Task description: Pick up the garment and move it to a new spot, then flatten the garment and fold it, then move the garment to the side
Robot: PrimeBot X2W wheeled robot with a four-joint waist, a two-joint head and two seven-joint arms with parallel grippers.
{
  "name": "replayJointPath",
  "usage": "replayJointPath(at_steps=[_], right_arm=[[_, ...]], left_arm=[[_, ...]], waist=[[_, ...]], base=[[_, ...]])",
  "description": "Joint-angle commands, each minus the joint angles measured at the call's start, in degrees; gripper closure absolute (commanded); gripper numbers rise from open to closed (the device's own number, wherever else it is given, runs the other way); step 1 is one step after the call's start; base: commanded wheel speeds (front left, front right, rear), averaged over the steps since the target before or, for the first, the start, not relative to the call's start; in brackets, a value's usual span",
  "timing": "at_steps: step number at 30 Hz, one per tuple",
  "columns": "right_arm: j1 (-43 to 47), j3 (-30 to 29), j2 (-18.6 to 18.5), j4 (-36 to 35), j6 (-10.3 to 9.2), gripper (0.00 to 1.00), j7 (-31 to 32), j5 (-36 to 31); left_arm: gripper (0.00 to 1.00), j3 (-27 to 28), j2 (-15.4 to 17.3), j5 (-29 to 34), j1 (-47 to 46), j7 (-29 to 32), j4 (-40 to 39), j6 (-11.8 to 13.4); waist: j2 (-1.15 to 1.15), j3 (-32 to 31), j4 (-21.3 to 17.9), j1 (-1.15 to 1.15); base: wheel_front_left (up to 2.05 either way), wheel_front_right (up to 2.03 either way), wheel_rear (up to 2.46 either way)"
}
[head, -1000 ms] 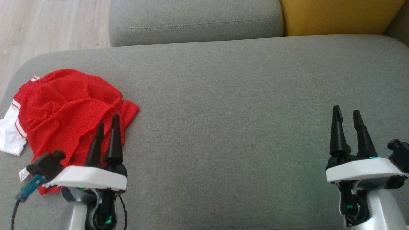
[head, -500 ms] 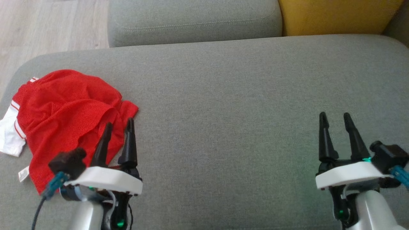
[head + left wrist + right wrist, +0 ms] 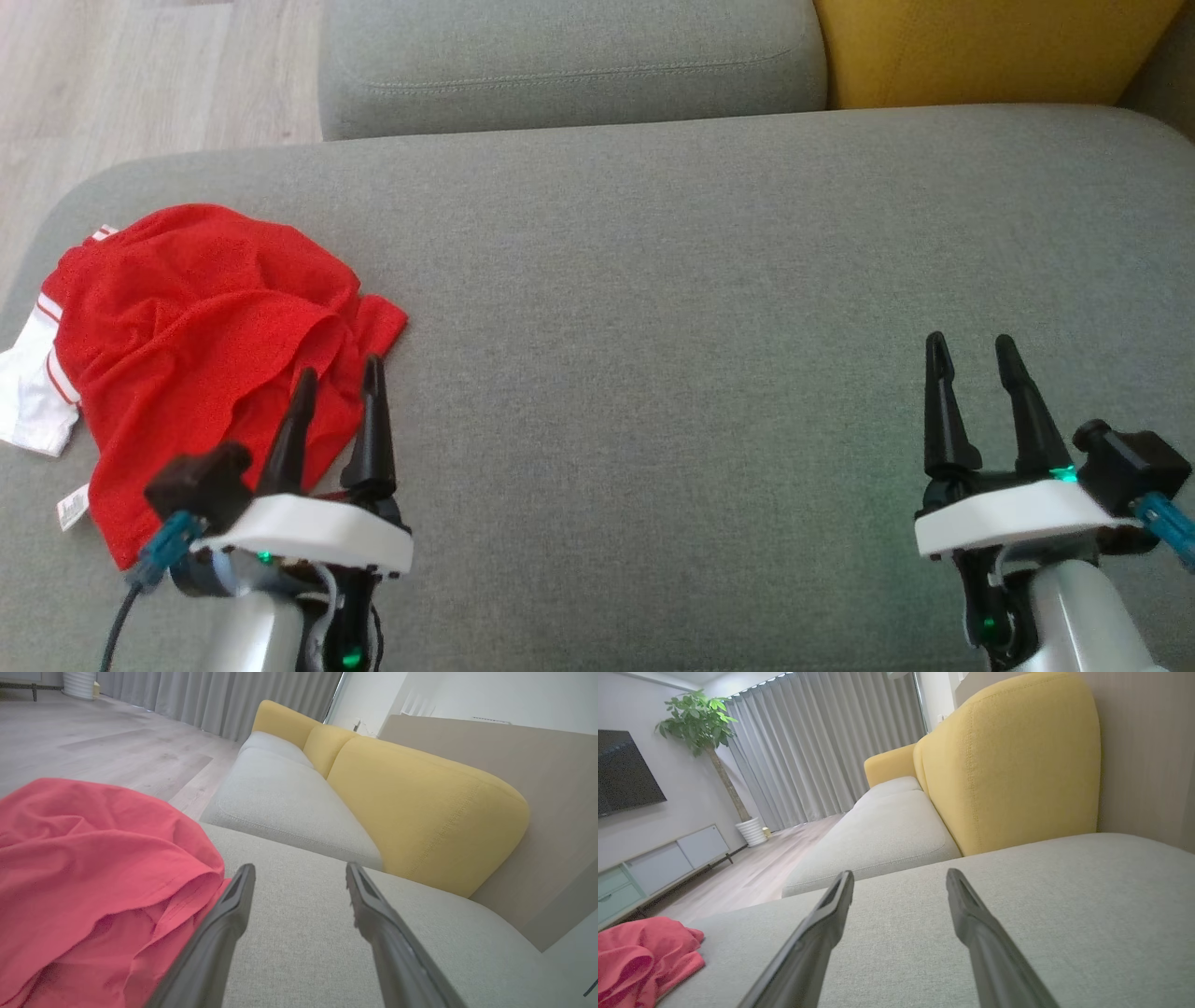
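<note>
From my seat, the garment (image 3: 205,345) lies crumpled at the 9 o'clock side of the grey sofa seat (image 3: 653,280), close to its rounded corner; it is red mesh, bunched in folds, with no lettering showing; a white panel (image 3: 33,392) with red stripes pokes out at its 9 o'clock edge, and I cannot tell whether that belongs to the same piece; a small white tag (image 3: 72,505) sits at its 7 o'clock corner.

My left end effector (image 3: 341,367) is at 7 o'clock in the head view, fingers spread and nothing between them; its tips lie over the garment's 5 o'clock hem; in the left wrist view one finger runs along the red fold, the other is over bare cushion; whether it touches the cloth I cannot tell.

My right end effector (image 3: 969,340) is at 4 o'clock, well apart from the garment, released and empty, over plain grey fabric.

At 12 o'clock a second grey cushion (image 3: 569,65) butts against the seat; a yellow backrest (image 3: 980,47) is at 1 o'clock; pale wood floor (image 3: 140,75) shows at 11 o'clock.
</note>
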Motion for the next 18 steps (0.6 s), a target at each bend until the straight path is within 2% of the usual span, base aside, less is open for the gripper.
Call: replayJointPath(at_steps=[1,5,9,18], right_arm=[[-2.9,1.4,-0.44,-1.55,0.21,0.0,-0.93,0.65],[-2.78,2.13,-0.45,-0.81,0.22,0.0,-0.7,3.3],[-2.69,2.99,-0.47,0.15,0.22,0.0,-0.17,4.19],[-3.18,4.35,-0.49,1.12,0.23,0.0,-0.26,-1.01]], left_arm=[[0.0,2.03,-0.05,0.12,-2.24,-0.78,-1.22,-0.65],[0.0,3.37,-0.29,-2.27,-1.86,-1.45,1.6,-1.98],[0.0,1.98,-0.29,-2.81,-2.0,-2.12,4.6,-2.39],[0.0,-0.02,-0.23,-1.87,-3.43,-3.46,7.89,-1.2]], waist=[[0.0,-0.09,0.03,0.0],[0.0,-0.22,0.1,0.0],[0.0,-0.38,0.09,0.0],[0.0,-0.47,-0.14,0.0]], base=[[0.0,0.0,0.0],[0.0,0.0,0.0],[0.0,0.0,0.0],[0.0,0.0,0.0]])
